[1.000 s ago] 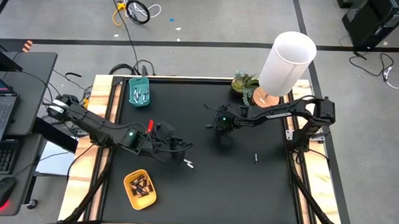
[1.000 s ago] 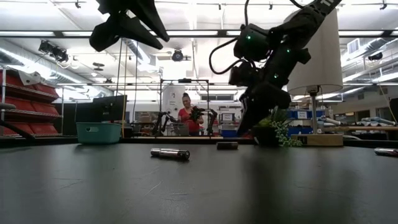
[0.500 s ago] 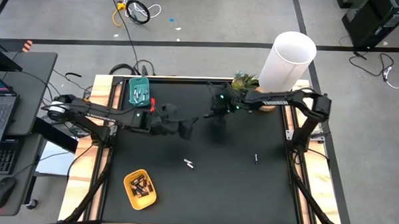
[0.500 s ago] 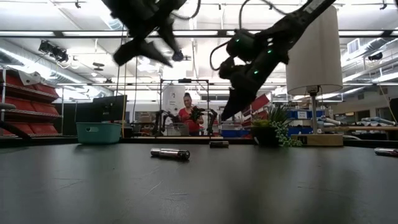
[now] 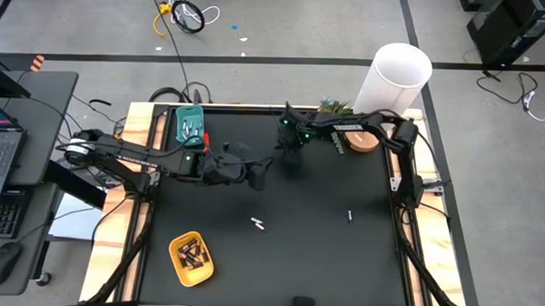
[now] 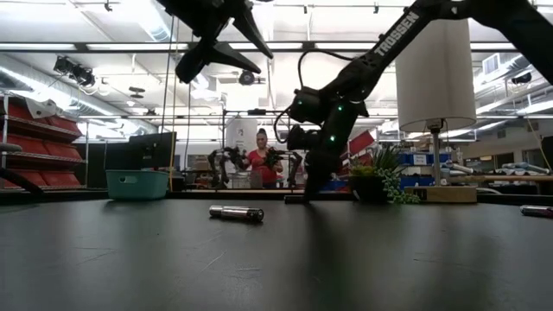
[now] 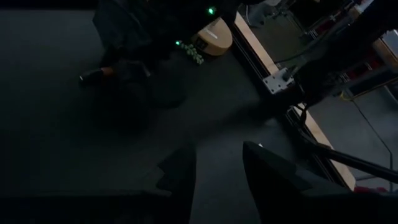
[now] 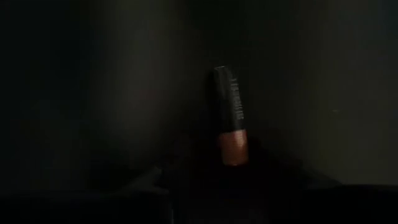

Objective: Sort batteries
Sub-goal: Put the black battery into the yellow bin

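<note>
From above, the left gripper [image 5: 253, 175] hangs over the black table [image 5: 341, 264] near its centre, and the right gripper [image 5: 289, 154] is just at 1 o'clock from it. Pale batteries [image 5: 259, 224] lie at 6 o'clock from the left gripper; a single one [image 5: 349, 215] lies further right. The teal tray [image 5: 189, 126] and the yellow tray [image 5: 190, 257] both hold batteries.

Low view — the right arm carries the word "TROSSEN" [image 6: 396, 33]; its gripper reaches down to the table.

Left wrist: the fingers [image 7: 180, 180] stand apart, holding nothing.

Right wrist: a dark battery with an orange end [image 8: 229, 116] lies free on the table — whether this gripper is open I cannot tell
</note>
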{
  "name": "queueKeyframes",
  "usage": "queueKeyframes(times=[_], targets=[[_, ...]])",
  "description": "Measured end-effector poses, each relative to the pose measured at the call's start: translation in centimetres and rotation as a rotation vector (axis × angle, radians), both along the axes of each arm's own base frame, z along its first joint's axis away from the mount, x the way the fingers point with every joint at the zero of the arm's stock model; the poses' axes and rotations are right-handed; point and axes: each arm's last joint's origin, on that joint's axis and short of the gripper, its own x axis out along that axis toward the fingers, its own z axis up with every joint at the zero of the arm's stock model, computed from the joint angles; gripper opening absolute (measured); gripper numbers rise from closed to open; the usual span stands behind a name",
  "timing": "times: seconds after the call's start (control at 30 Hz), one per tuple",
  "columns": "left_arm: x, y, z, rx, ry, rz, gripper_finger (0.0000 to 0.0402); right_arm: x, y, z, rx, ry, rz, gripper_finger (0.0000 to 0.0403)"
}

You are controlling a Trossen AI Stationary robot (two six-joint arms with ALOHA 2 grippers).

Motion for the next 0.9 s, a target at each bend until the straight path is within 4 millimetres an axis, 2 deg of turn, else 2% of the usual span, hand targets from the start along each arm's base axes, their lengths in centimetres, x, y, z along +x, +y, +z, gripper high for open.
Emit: queueKeyframes(times=[0.1, 0.27, 0.4, 0.47, 0.63, 0.8, 0.9], targets=[[0.0, -0.1, 0.0, -0.005, -0.002, -0.001, 0.0147, 0.0, 0.3, -0.9, -0.05, 0.072, 0.024, 0.012], [0.0, -0.3, 0.0, -0.006, -0.003, -0.006, 0.0147, 0.3, 0.9, -0.9, -0.095, 0.095, 0.04, 0.0022], [0.0, -0.4, 0.0, -0.004, 0.001, -0.011, 0.0147, 0.6, 1.4, -0.4, -0.096, 0.065, 0.034, 0.0018], [0.0, -0.4, 0.0, -0.011, 0.003, -0.022, 0.0147, 0.6, 1.6, -0.2, -0.097, 0.058, 0.034, 0.0003], [0.0, -0.5, -0.1, -0.023, 0.007, -0.044, 0.0147, 0.1, 2.0, 1.3, -0.076, 0.045, 0.043, 0.0002], [0.0, -0.5, -0.1, -0.016, 0.009, -0.047, 0.0147, -0.2, 2.3, 4.5, -0.095, -0.034, 0.052, 0.0002], [0.0, -0.5, -0.1, -0.009, 0.01, -0.048, 0.0147, -0.6, 2.5, 5.7, -0.076, -0.063, 0.058, 0.0002]])
